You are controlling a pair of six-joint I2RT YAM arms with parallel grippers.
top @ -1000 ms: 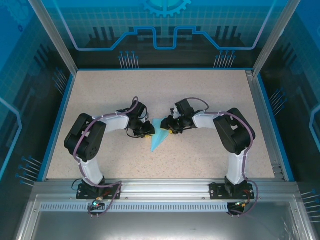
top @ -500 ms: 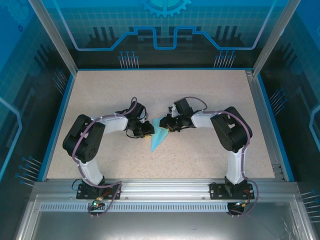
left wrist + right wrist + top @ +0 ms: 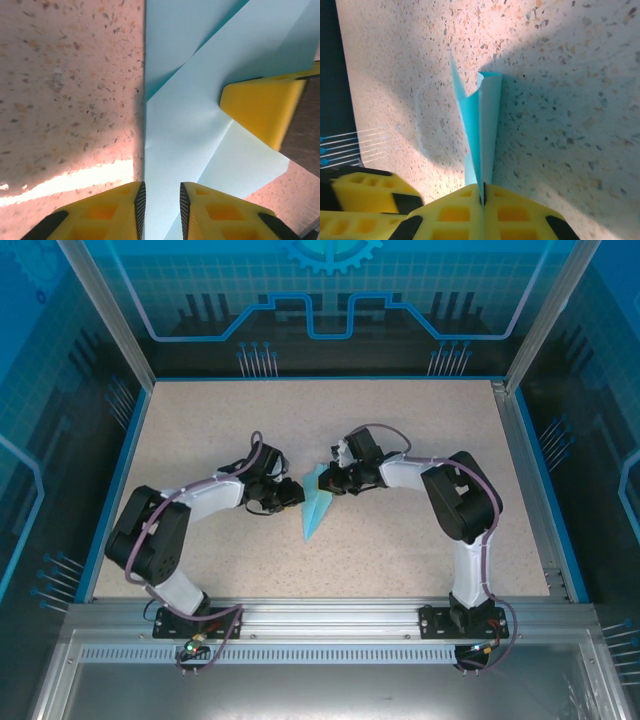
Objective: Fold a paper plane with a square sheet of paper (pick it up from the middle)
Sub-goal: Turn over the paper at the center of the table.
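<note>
The square sheet of paper is folded into a narrow light blue paper plane (image 3: 316,512) that lies mid-table with its point toward the arms. My right gripper (image 3: 330,483) pinches the plane's wide end from the right. In the right wrist view its jaws (image 3: 483,187) are shut on the folded edge, and the paper (image 3: 482,135) stands up out of them. My left gripper (image 3: 296,494) sits at the plane's left side. Its fingers (image 3: 162,186) stand a little apart over the flat paper (image 3: 185,125), which shows through the gap. A right finger (image 3: 260,110) rests on the paper opposite.
The speckled beige table (image 3: 400,420) has a blue rim and aluminium frame posts at its corners. Both forearms reach inward and nearly meet at the paper. The left gripper's yellow fingers (image 3: 365,197) sit close beside the right jaws.
The right jaws have closed onto the plane's edge. The left arm has stretched out lower and further left, its gripper lifting slightly away from the plane, its jaws a touch wider.
</note>
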